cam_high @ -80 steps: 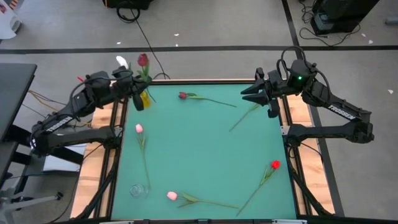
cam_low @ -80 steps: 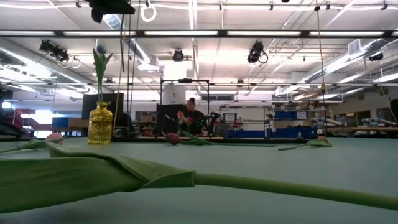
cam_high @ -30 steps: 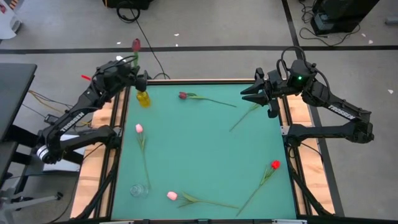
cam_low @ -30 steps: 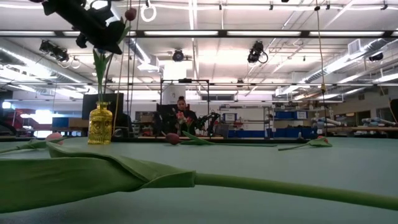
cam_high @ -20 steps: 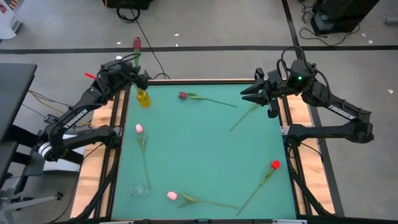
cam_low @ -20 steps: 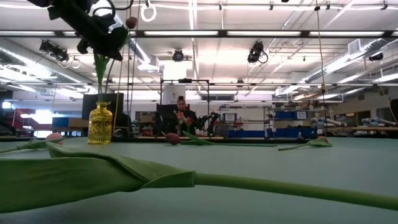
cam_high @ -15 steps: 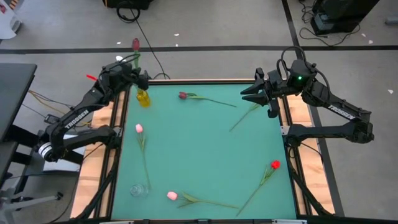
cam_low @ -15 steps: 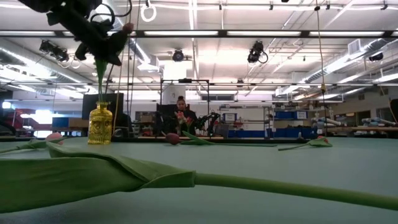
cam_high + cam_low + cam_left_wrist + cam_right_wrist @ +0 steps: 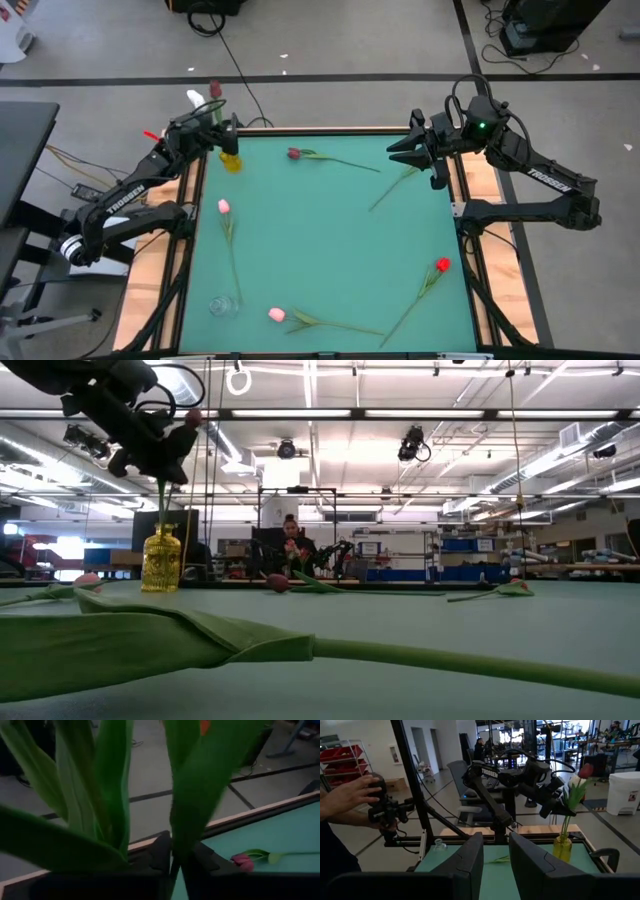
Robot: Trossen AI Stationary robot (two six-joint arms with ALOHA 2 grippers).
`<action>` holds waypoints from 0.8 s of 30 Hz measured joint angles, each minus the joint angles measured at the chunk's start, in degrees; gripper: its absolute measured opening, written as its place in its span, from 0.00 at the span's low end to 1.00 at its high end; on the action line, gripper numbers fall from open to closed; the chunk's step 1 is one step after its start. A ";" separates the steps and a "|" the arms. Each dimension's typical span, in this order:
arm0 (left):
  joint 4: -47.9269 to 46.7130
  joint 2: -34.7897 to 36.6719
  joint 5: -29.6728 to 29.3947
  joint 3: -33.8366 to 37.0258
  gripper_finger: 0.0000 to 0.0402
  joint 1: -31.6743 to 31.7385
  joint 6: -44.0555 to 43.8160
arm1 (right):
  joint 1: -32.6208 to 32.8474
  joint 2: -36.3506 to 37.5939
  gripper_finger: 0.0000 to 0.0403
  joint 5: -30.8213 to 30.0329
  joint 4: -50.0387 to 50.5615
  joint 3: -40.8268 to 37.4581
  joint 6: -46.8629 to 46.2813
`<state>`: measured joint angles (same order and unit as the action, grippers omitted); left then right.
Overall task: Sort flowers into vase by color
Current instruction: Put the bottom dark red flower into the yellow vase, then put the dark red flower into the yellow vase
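- Left gripper: at the table's far-left corner, above the yellow vase. It is narrow, closed on the stem of the maroon tulip.
- Left wrist view only: the stem passes between the dark fingers, amid broad green leaves.
- Low view only: the stem runs straight down from the gripper into the vase mouth.
- Right wrist view only: a white tulip stands in the same vase, and a person's hands hold a device off-table.
- Right gripper: at the far-right corner, jaws apart, nothing between them.
- Count, high view: 2 vases (yellow, plus a clear glass vase at near left).
- 5 flowers lie flat: 1 dark red flower, 2 pink flowers, 1 bright red flower and 1 green stem whose head is not discernible.
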<state>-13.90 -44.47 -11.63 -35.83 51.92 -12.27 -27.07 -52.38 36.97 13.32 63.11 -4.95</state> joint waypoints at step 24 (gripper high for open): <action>-31.23 4.91 11.62 -14.98 0.69 -1.02 1.11 | 0.00 0.00 0.25 0.00 0.00 0.00 0.00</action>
<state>-45.13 -39.57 -0.01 -50.81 50.90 -11.16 -27.07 -52.38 36.97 13.33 63.11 -4.95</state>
